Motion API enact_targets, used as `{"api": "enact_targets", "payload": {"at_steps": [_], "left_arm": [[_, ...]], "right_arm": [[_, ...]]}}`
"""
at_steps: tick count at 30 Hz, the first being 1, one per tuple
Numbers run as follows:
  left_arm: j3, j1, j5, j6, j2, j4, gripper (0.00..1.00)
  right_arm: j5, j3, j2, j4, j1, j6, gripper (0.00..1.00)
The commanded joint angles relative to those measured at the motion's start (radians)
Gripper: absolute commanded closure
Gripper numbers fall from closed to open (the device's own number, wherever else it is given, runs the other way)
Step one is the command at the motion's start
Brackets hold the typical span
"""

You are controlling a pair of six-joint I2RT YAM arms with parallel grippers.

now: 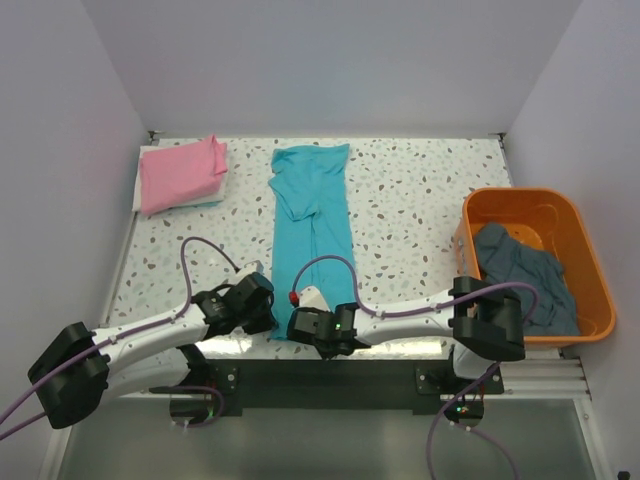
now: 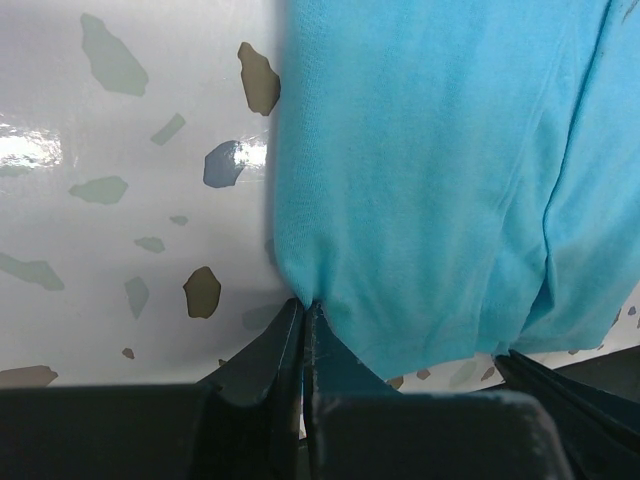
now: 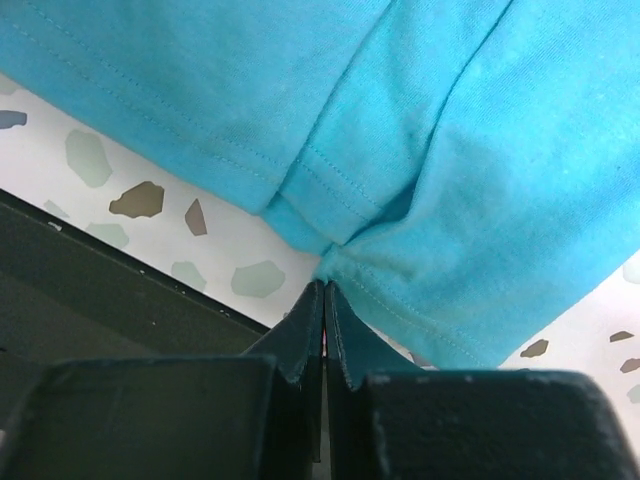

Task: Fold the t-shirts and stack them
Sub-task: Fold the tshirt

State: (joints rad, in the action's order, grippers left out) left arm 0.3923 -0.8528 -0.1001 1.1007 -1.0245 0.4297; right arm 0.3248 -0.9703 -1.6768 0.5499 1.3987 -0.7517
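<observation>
the turquoise t-shirt [image 1: 312, 215] lay lengthwise down the middle of the speckled bench [image 1: 420, 200]. it was folded in on itself into a long narrow strip, with the neck end far from the arms and the hem at the near edge.

the left arm [image 1: 150, 340] reached to the near left corner of that hem. its jaws were pinched fully together, and in the left wrist view the fingertips [image 2: 275, 345] met right on the corner of the cloth [image 2: 420, 180], gripping it.

the right arm [image 1: 410, 310] reached across to the middle of the near hem. its jaws were likewise closed tight, and in the right wrist view the fingertips [image 3: 300, 335] nipped a small bunched fold of the stitched hem [image 3: 430, 200].

the pink t-shirt [image 1: 180, 172] sat folded at the far left corner of the bench, well apart from the arms. the dark grey-blue t-shirt [image 1: 520, 270] lay crumpled inside the orange tub [image 1: 595, 290] at the right side.
</observation>
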Motion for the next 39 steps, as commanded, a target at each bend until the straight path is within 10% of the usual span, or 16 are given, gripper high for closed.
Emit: {"api": "enact_targets", "payload": {"at_steps": [1, 10, 21, 25, 32, 35, 39], "left_arm": [[-0.046, 0.001, 0.000, 0.005, -0.031, 0.081, 1.00], [-0.055, 0.000, 0.002, 0.010, -0.016, 0.086, 1.00], [-0.053, 0.000, 0.007, 0.010, -0.008, 0.101, 1.00], [-0.053, 0.000, 0.005, 0.011, -0.003, 0.106, 1.00], [-0.053, 0.000, 0.010, 0.011, -0.008, 0.104, 1.00], [-0.049, 0.001, 0.010, 0.008, -0.011, 0.107, 1.00], [-0.050, 0.001, 0.007, 0.004, -0.009, 0.106, 1.00]], "right_arm": [[0.027, -0.018, 0.084, 0.018, 0.003, -0.012, 1.00], [-0.061, -0.015, 0.227, -0.056, 0.003, 0.020, 1.00], [-0.107, -0.056, -0.010, -0.234, 0.005, 0.032, 1.00], [-0.124, -0.057, -0.003, -0.216, 0.005, 0.014, 0.49], [-0.118, -0.012, 0.225, -0.163, 0.003, 0.011, 0.26], [-0.027, 0.007, 0.299, -0.047, -0.012, -0.056, 0.01], [0.020, 0.070, 0.365, 0.136, -0.095, -0.199, 0.01]]}}
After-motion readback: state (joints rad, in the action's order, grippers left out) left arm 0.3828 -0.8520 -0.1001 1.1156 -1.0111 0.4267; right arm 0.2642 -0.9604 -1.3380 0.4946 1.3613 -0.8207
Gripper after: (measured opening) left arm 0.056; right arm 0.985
